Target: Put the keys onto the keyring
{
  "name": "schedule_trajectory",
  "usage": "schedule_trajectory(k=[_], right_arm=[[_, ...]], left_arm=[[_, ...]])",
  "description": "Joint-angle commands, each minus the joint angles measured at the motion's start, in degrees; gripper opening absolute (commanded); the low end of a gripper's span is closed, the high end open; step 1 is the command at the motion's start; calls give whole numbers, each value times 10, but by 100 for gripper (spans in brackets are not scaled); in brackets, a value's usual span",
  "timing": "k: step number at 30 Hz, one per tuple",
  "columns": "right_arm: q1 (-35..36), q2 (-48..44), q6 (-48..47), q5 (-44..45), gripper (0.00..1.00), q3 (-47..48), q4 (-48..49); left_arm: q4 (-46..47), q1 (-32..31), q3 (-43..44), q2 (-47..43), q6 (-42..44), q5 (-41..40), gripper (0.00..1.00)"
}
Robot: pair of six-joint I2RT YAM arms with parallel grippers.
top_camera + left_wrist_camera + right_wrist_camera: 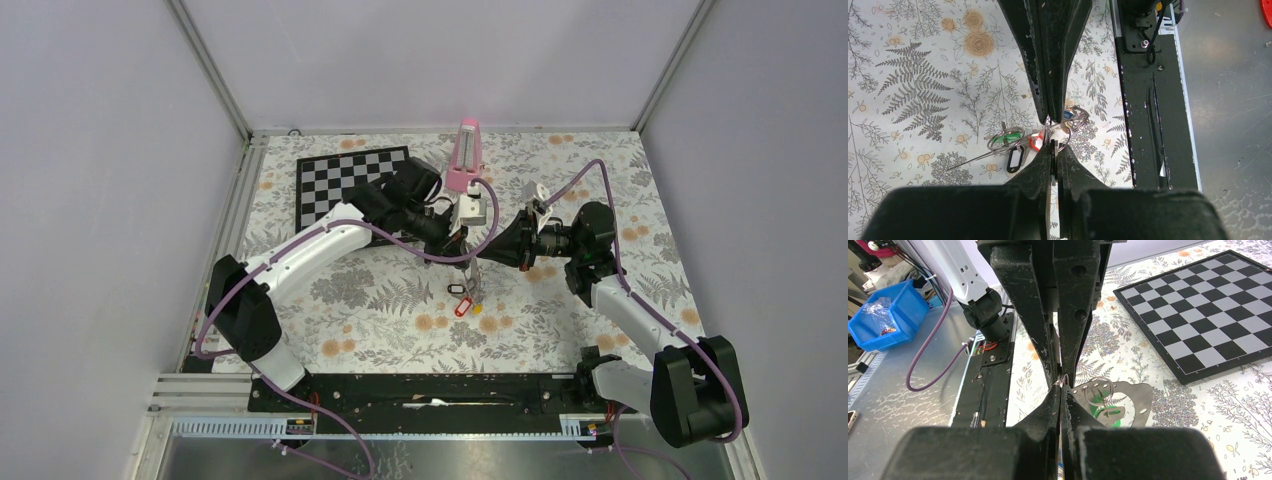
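Both arms meet over the middle of the flowered cloth. My left gripper [463, 244] [1054, 146] is shut on a flat metal key, edge-on between its pads, with small split rings [1064, 135] sticking out. Facing it, my right gripper [493, 251] [1062, 385] is shut on the thin wire of the keyring [1064, 378] [993, 154], and a flat key seen edge-on trails down-left. Below the jaws hang the keys [463, 300], with green [1006, 136], black [1014, 160], red [1034, 143] and blue [1067, 114] tags. A yellow tag [487, 323] hangs with them. How the wire runs through the rings is hidden.
A chessboard [345, 182] [1208, 310] lies at the back left. A pink upright object [465, 150] stands behind the grippers. The black base rail [440, 390] [1148, 100] runs along the near edge. A blue bin [888, 315] sits off the table.
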Motion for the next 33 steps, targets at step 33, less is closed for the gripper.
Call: schedule_trajectory(k=[33], right_arm=[[-1,-12,13,-18,0,15,42]], left_arm=[[12,-1,0,20,23,41,2]])
